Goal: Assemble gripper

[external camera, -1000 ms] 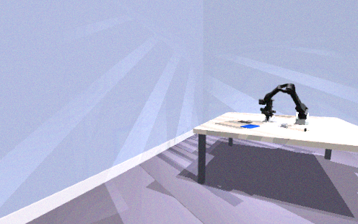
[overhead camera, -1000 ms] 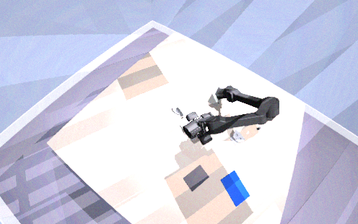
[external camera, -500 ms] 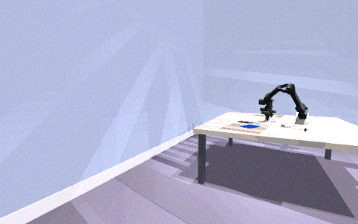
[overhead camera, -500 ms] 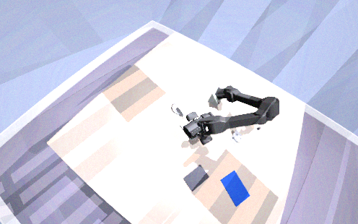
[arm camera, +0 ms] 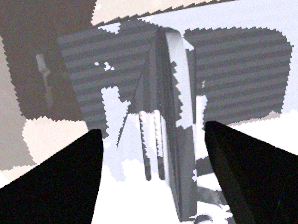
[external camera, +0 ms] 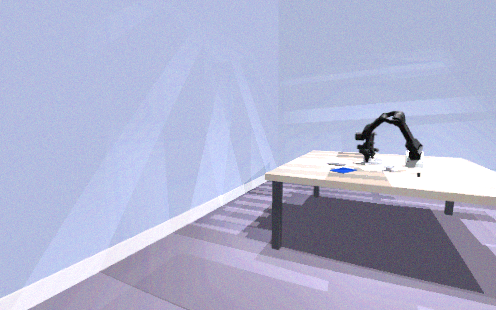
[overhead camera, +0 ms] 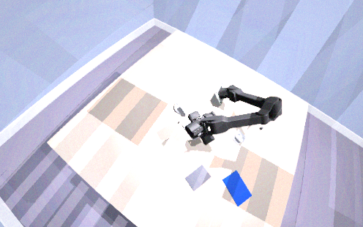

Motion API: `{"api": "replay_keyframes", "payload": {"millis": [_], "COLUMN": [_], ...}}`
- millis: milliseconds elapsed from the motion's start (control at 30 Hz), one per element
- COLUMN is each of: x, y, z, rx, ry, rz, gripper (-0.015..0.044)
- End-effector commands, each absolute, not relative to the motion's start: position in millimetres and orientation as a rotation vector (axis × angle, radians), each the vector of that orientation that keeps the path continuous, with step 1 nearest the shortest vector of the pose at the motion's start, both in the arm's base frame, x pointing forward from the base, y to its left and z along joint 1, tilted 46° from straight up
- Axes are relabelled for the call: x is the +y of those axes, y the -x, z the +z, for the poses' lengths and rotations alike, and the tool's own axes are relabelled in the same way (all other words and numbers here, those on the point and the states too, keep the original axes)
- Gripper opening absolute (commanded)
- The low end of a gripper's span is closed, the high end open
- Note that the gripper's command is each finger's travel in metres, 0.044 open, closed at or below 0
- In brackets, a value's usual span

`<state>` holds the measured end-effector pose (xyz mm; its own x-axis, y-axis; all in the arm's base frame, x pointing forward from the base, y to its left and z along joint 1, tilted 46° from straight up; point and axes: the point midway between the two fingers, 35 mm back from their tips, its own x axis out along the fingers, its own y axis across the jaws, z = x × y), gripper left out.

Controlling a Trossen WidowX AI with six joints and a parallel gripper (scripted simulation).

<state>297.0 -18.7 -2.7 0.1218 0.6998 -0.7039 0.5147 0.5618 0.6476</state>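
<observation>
My gripper (external camera: 368, 159) (arm camera: 153, 134) is open, low over the table. A tall thin grey part (arm camera: 186, 145) stands between the black fingers, nearer the right one, with a gap on each side; I cannot tell which part it is. Curved grey pieces (arm camera: 212, 195) show below it in the wrist view, partly behind the right finger. A small grey part (overhead camera: 179, 109) lies beyond the gripper, and a pale part (overhead camera: 239, 138) (external camera: 390, 168) lies beside the forearm. A flat grey square (overhead camera: 197, 177) lies apart from them. The arm hides the gripper base and the fingertips in the top view.
A flat blue rectangle (overhead camera: 237, 188) (external camera: 343, 170) lies beside the grey square. A tiny black object (overhead camera: 261, 128) (external camera: 418, 175) is near the arm's elbow in the top view. Striped shadows and glare blur outlines on the table (external camera: 450, 189).
</observation>
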Motion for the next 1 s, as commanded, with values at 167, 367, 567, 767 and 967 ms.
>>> {"api": "replay_keyframes", "payload": {"millis": [167,367,567,767,967], "x": [-53,-62,-74,-90,-106], "y": [-292,-291,-289,-285,-280], "z": [31,38,30,19,8], "rx": [1.531,1.521,1.485,1.430,1.369], "ry": [-1.076,-1.085,-0.965,-0.802,-0.639], "rz": [0.180,0.175,0.276,0.407,0.535], "gripper": [0.0224,0.0224,0.0382,0.0440,0.0440]}}
